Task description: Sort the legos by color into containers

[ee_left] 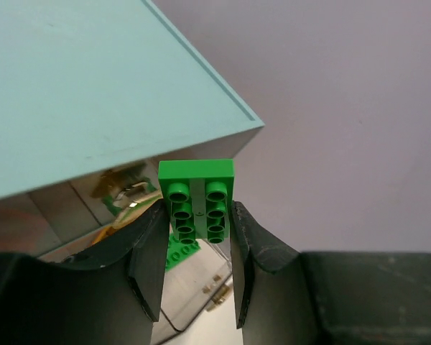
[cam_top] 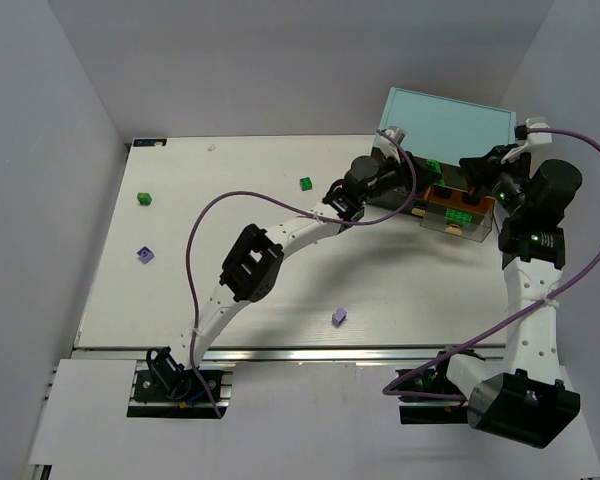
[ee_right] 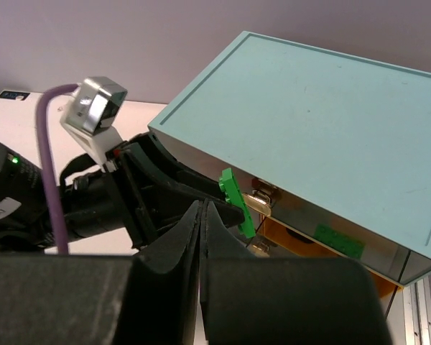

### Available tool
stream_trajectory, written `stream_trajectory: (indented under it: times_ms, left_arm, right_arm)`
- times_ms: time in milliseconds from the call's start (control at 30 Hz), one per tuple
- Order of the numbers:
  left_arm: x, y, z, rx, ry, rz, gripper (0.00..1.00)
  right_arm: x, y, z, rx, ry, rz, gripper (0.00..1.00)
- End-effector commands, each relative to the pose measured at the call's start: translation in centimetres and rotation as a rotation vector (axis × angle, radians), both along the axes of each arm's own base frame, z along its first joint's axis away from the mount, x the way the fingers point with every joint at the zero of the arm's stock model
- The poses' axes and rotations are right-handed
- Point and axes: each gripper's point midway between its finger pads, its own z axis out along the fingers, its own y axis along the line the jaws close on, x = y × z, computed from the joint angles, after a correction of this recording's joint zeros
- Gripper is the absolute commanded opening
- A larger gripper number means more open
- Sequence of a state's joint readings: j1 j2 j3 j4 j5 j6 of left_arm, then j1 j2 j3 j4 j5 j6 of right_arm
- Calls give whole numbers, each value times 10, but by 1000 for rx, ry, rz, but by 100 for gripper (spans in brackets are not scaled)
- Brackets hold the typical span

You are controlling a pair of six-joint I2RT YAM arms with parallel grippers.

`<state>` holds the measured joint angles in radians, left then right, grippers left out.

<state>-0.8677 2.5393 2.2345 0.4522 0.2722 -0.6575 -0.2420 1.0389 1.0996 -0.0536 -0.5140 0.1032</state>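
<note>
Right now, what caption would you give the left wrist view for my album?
Left gripper holding a green lego just below the corner of the teal cabinet.

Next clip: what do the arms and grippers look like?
Both the left arm and right arm have white links with blocky black joint housings. A purple cable loops along each. Small green lights glow on the right arm. The left gripper and right gripper have matte black fingers.

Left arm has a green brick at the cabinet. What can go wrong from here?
1. The left gripper pinches the green brick by one end only, so it may twist or slip out.
2. The right gripper, shut, sits near the left one at the cabinet; they might collide.
</note>
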Motion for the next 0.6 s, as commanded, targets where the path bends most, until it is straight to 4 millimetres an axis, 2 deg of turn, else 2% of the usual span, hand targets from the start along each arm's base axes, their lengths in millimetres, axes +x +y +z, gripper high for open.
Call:
stream_trajectory:
  times_ms: [0, 367, 567]
  left_arm:
    - [2, -3, 11, -19, -10, 16, 7]
    - [-15, -16, -7, 2, 18, -49, 11]
    - [-15, -18, -22, 26, 44, -60, 20]
  right_arm:
    - [-5, -3, 23, -2, -65, -21, 0]
    - [-6, -6, 15, 8, -49, -35, 0]
    - [-6, -6, 9, 11, -37, -33, 0]
